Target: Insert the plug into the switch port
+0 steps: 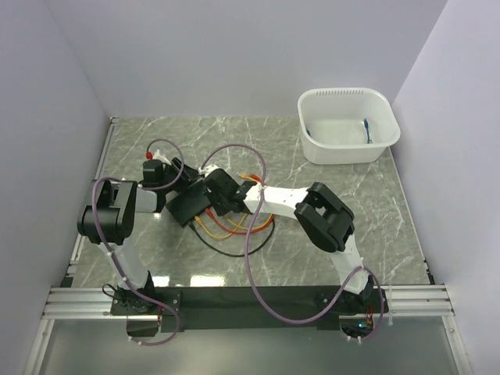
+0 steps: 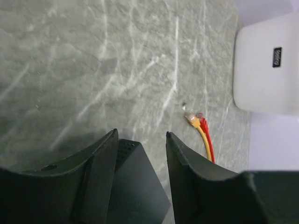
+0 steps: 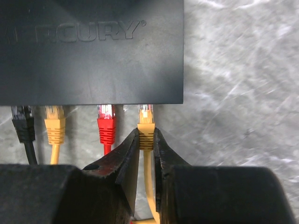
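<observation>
1. The switch (image 1: 190,205), a thin, flat, matte-black rectangular box with raised lettering moulded into its top, lay left of centre on the table (image 1: 375,226). The table top was grey-green marble veined in white.
2. The right gripper (image 3: 145,140) had its jaws drawn down to a narrow slot on the ribbed yellow boot of the plug (image 3: 145,123). Both black fingers touched the boot.
3. The plug's clear head met the cable-side edge of the switch at the end of a row. Next to it I saw a red plug (image 3: 106,123), then a second yellow plug (image 3: 54,126), then a black plug (image 3: 22,123). The port was hidden under that edge, so I could not tell how deep the plug sat.
4. The left gripper (image 2: 140,135) had its jaws parted, straddling a corner of the switch. One finger ran along the box edge, and a sliver of marble showed beside the other. I could not tell whether they clamped it.
5. A loose yellow connector (image 2: 191,120) and a loose red connector (image 2: 202,122) lay side by side on the marble beyond that corner, apart from the switch.
6. A white plastic tub (image 1: 348,153) with rounded corners stood at the far right, well apart from the switch, with open marble between them.
7. Plain walls (image 1: 70,78) closed off the left, far and right sides. An aluminium rail (image 1: 422,298) ran along the near edge.
</observation>
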